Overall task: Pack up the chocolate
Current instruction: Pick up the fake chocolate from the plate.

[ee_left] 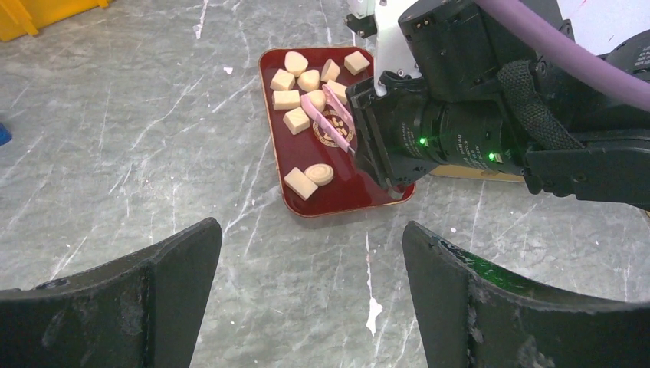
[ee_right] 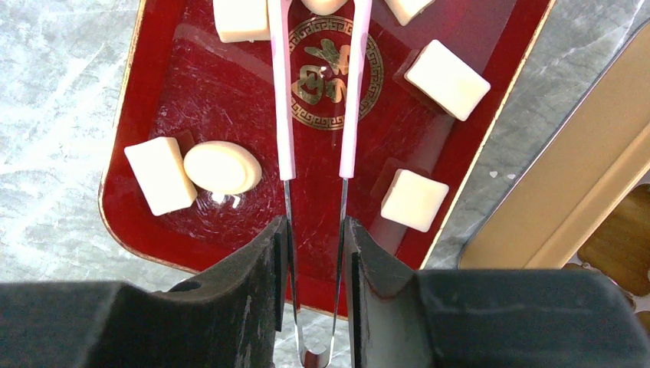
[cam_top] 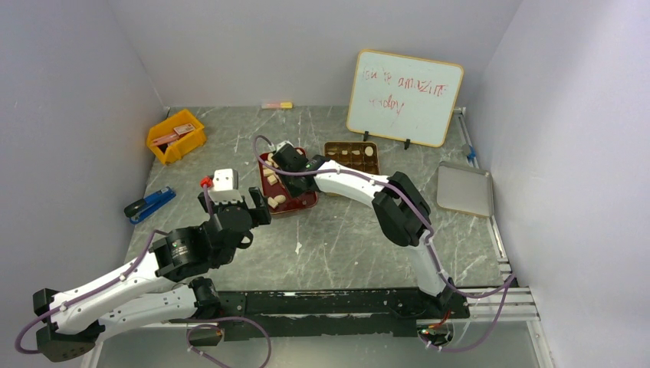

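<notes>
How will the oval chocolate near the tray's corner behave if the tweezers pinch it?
Oval chocolate: rounded, smooth sides, so it may squirt out of the thin tweezers. Glossy tray probably lets it slide if nudged. Looks small, likely light; lying flat, unlikely to roll.

White-shelled arms (cam_top: 345,180), black joints (cam_top: 398,211), purple cables (ee_left: 552,46), scuffed black fingers (ee_left: 153,299), green lights (ee_left: 422,141)

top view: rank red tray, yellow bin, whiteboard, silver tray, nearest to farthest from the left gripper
From the left gripper:
1. red tray, just ahead-right
2. yellow bin, back left
3. whiteboard, back right
4. silver tray, far right
</notes>
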Robot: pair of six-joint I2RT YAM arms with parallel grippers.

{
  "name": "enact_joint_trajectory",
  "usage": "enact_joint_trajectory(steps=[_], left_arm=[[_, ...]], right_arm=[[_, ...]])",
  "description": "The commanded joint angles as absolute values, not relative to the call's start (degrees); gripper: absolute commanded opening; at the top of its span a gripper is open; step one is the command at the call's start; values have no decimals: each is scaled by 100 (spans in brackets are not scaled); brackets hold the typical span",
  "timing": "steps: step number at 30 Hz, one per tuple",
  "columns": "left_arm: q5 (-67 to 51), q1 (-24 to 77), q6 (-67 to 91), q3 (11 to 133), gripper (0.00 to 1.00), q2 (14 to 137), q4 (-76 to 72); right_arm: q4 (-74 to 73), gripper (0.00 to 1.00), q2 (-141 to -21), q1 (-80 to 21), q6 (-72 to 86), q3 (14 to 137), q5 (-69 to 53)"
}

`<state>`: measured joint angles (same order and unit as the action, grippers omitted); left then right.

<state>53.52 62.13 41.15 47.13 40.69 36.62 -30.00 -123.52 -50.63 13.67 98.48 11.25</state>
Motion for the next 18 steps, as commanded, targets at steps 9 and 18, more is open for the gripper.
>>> enact_joint_trajectory(steps=[9,18], left_arm=[[5497,6240,4069,4873,92,4049,3530],[5462,6240,4176,4913,92,4034,3641]], right_arm=[[-2976,10,-11931,-5036,1404,9928,1152],[-2959,5,-11422,-5036,1428,9665,1257]])
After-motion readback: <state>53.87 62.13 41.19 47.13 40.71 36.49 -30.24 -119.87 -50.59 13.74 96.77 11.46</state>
